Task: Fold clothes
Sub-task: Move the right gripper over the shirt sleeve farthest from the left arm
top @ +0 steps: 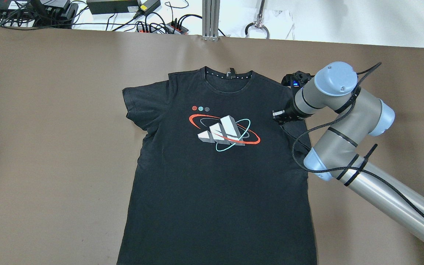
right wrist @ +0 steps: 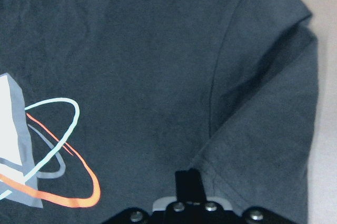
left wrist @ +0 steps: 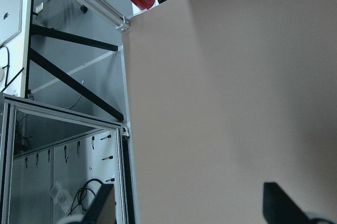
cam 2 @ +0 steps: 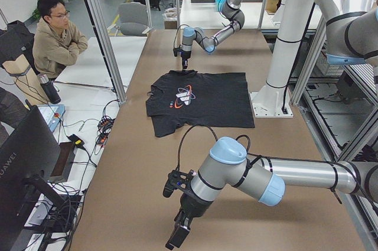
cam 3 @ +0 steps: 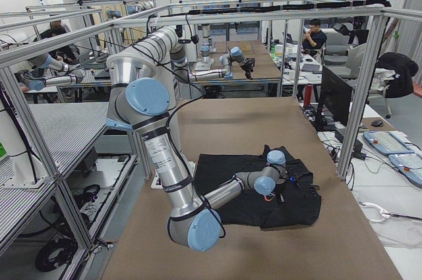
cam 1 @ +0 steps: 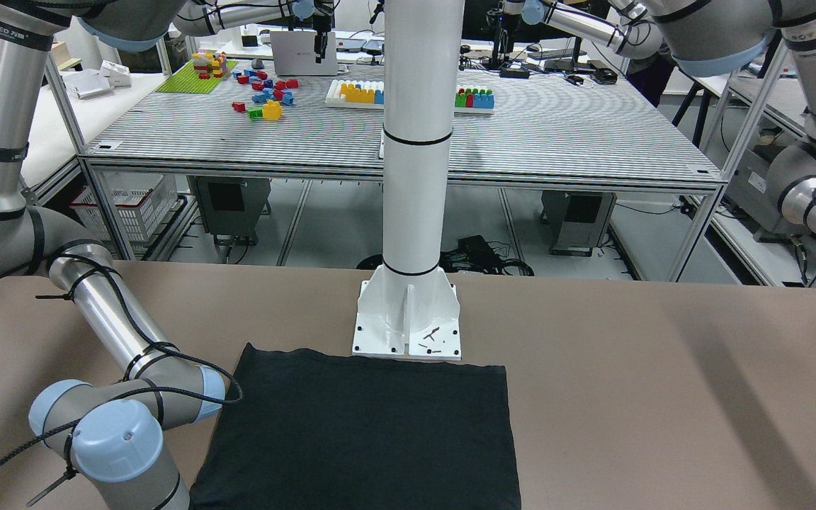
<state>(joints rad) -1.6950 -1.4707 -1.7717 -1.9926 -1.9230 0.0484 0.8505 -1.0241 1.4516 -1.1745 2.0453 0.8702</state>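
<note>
The clothes are one black T-shirt (top: 215,191) with a white, red and teal logo on the chest. It lies flat and face up on the brown table, collar at the far edge; it also shows in the front view (cam 1: 365,432). My right gripper (top: 279,115) is low over the shirt's right sleeve seam near the armpit. In the right wrist view (right wrist: 188,181) its fingers stand together, shut, holding a pinch of the fabric. My left gripper (left wrist: 188,197) is open and empty over bare table, far from the shirt (cam 2: 218,94).
The white pillar base (cam 1: 408,319) stands against the shirt's hem edge. The brown table (top: 50,147) stretches wide on both sides of the shirt. The table's left end and a metal frame (left wrist: 124,103) are beside the left gripper. An operator (cam 2: 56,38) sits beyond the table.
</note>
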